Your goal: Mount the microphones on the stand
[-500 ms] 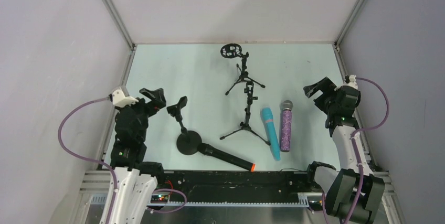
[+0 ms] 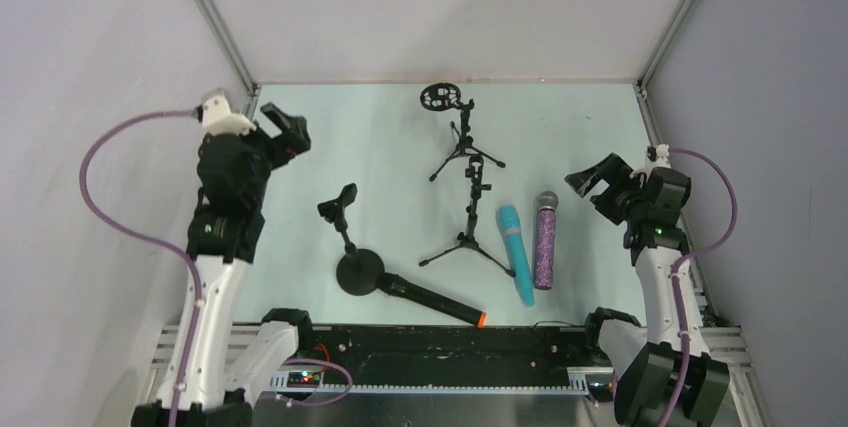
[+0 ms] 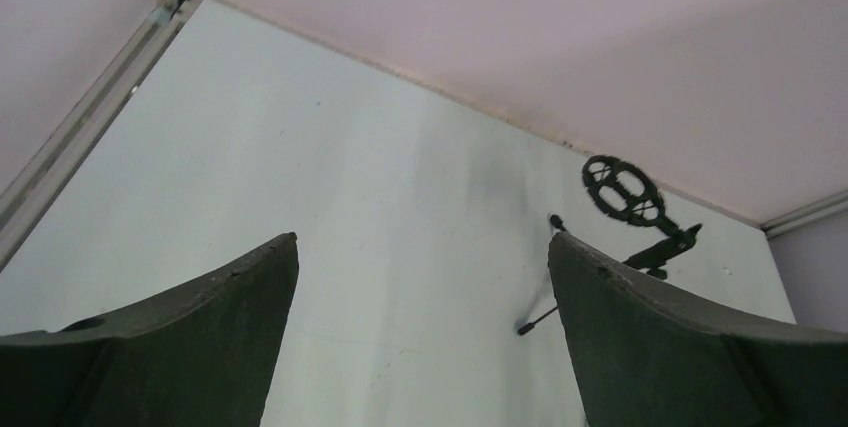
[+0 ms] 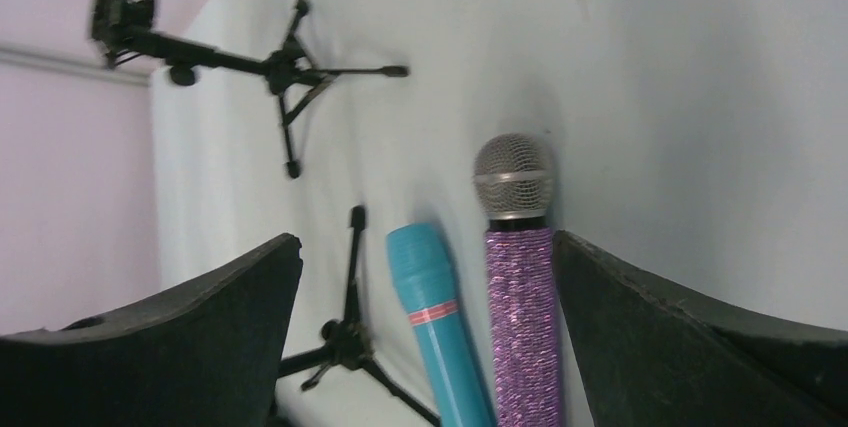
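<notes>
Right now your left gripper [image 2: 284, 133] hangs over the far-left corner of the tabletop [image 2: 570, 117], jaws spread wide with nothing between them. Its wrist camera looks past both fingers [image 3: 200, 332] to the far tripod [image 3: 628, 195], whose ring mount sits close to the far edge.

Your right gripper [image 2: 597, 179] is near the right edge, also wide apart and empty, tilted toward the middle. Its wrist camera frames the purple mic [image 4: 518, 297] and the cyan mic [image 4: 435, 312] between its fingers.

From above you see those two lying side by side, right of centre, heads toward the far edge, the cyan mic's tail slanting toward the purple one. Just left of them stands the near tripod [image 2: 470, 225], with the far tripod behind it.

The black mic [image 2: 430, 299] lies by the near edge, its orange end pointing right. Its head is at the round-base stand [image 2: 356, 269]; you cannot tell whether they touch. All three mics lie flat, none in a stand.
</notes>
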Robot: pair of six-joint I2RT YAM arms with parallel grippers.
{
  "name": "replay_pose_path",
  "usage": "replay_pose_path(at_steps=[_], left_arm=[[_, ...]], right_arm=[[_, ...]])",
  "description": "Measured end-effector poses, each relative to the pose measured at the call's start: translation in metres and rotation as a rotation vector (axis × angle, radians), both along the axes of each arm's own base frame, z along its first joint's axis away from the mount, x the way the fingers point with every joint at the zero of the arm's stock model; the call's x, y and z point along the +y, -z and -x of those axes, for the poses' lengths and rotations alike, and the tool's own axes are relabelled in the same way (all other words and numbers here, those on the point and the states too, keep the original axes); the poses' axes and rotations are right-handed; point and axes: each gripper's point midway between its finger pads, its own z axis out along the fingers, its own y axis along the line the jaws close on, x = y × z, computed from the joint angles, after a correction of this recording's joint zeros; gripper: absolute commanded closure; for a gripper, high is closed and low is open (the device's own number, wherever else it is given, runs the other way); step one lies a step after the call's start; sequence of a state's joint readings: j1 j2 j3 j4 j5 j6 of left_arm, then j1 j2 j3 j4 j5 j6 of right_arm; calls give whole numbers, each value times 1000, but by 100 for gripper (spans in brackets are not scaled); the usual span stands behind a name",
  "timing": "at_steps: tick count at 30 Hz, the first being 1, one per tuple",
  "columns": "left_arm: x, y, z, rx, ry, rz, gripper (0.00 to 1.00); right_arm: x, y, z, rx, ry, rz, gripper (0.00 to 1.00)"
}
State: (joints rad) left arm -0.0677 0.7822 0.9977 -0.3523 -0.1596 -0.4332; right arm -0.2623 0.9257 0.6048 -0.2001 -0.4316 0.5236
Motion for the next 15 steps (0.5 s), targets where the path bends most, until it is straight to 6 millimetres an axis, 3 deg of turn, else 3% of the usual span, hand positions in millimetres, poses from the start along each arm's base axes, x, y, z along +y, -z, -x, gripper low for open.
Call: replay_pose_path(at_steps=[8, 15], left_arm=[[-25, -52, -40, -22, 136, -8, 2], [-33, -76, -56, -40, 176, -21, 2]], right_arm=[[24, -23, 8, -52, -155, -63, 0], [44, -34, 22, -74, -249, -24, 0]])
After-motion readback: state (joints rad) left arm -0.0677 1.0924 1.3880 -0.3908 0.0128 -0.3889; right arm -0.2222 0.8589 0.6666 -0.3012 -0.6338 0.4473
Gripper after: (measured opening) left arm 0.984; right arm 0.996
